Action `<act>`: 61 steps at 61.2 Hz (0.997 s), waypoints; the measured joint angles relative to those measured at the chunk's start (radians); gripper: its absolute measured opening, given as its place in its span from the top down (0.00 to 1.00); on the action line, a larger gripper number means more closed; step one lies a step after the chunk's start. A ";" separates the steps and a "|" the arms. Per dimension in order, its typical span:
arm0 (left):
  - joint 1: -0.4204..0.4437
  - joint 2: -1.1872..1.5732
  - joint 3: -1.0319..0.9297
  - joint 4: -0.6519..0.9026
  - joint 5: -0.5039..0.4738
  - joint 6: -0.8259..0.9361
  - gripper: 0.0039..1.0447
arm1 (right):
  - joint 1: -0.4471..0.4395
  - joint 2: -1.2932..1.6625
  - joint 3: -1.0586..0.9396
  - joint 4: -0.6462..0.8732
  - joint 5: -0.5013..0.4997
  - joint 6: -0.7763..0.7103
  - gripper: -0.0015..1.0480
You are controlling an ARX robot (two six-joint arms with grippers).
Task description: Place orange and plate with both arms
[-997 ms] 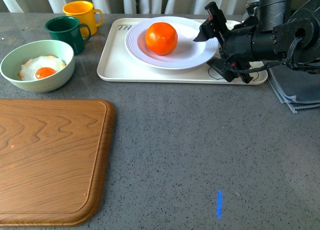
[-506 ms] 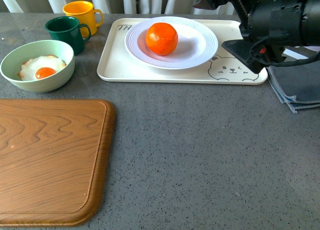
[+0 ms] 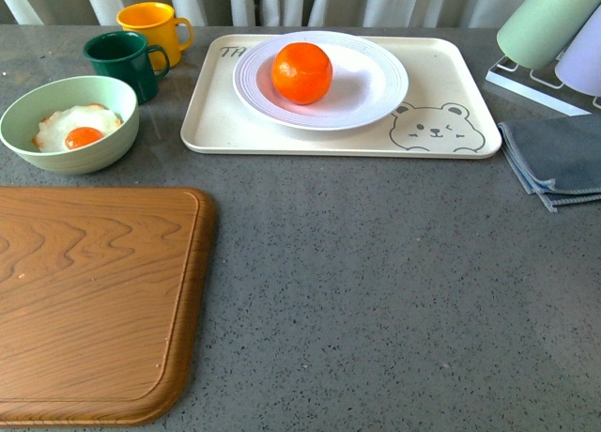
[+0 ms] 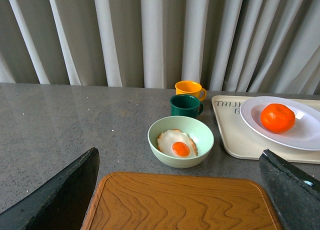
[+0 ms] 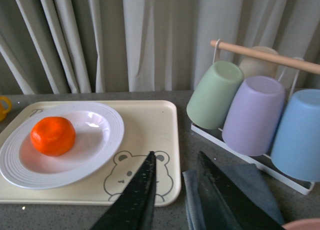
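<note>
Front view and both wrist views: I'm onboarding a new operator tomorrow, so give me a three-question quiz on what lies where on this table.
1. True or false: the orange lies in the white plate, which stands on the bear-print tray.
2. What is in the pale green bowl? A) a fried egg B) an orange C) nothing
3. Fill in: in the left wrist view the left gripper has its jaws ____, with nothing between them.

Key: 1 true; 2 A, the fried egg; 3 open (spread wide above the wooden board).
</note>
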 joint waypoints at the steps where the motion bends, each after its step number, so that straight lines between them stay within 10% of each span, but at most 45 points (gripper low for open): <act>1: 0.000 0.000 0.000 0.000 0.000 0.000 0.08 | -0.006 -0.010 -0.015 0.005 -0.005 -0.002 0.89; 61: 0.000 0.000 0.000 0.000 0.000 0.000 0.08 | -0.191 -0.798 -0.272 -0.522 -0.190 -0.021 0.98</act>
